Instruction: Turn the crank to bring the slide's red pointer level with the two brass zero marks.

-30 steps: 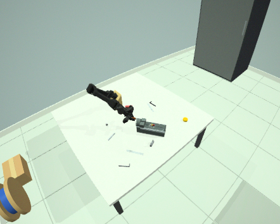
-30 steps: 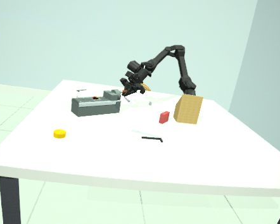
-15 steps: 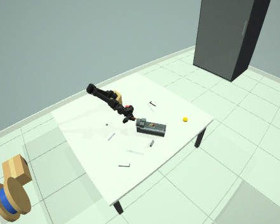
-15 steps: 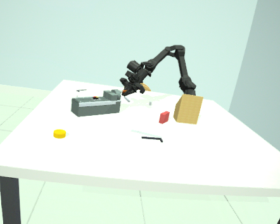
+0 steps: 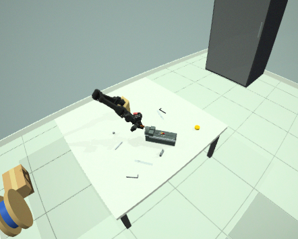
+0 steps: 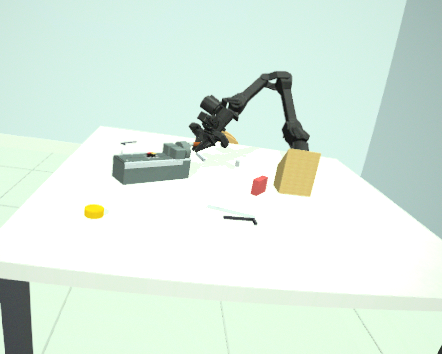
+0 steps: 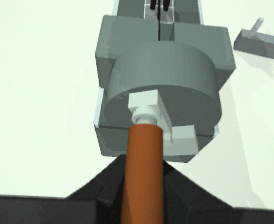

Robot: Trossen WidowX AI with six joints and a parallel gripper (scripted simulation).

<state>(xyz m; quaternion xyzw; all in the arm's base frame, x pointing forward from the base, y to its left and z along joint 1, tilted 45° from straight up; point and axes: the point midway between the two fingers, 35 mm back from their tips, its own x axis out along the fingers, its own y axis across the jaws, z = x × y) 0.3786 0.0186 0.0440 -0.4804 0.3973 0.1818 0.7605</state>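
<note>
The grey slide machine (image 5: 161, 136) (image 6: 150, 167) (image 7: 158, 30) lies on the white table (image 5: 101, 162) (image 6: 135, 250). Its round crank disc (image 7: 168, 75) faces my wrist camera, with a white crank arm (image 7: 145, 107) at its lower front. My gripper (image 5: 138, 127) (image 6: 201, 143) (image 7: 138, 163) is shut on the orange crank handle (image 7: 144, 165) (image 6: 197, 145) at the machine's end. The red pointer (image 5: 163, 134) (image 6: 152, 154) shows as a small red spot on the slide top, next to small brass marks; I cannot tell their alignment.
A yellow disc (image 5: 197, 127) (image 6: 94, 211), a red block (image 6: 259, 185) and a tan box (image 6: 297, 172) stand on the table. Black hex keys (image 5: 132, 176) (image 6: 240, 219) and small metal parts (image 5: 161, 152) (image 7: 260, 42) lie scattered around. A dark cabinet (image 5: 243, 37) stands behind.
</note>
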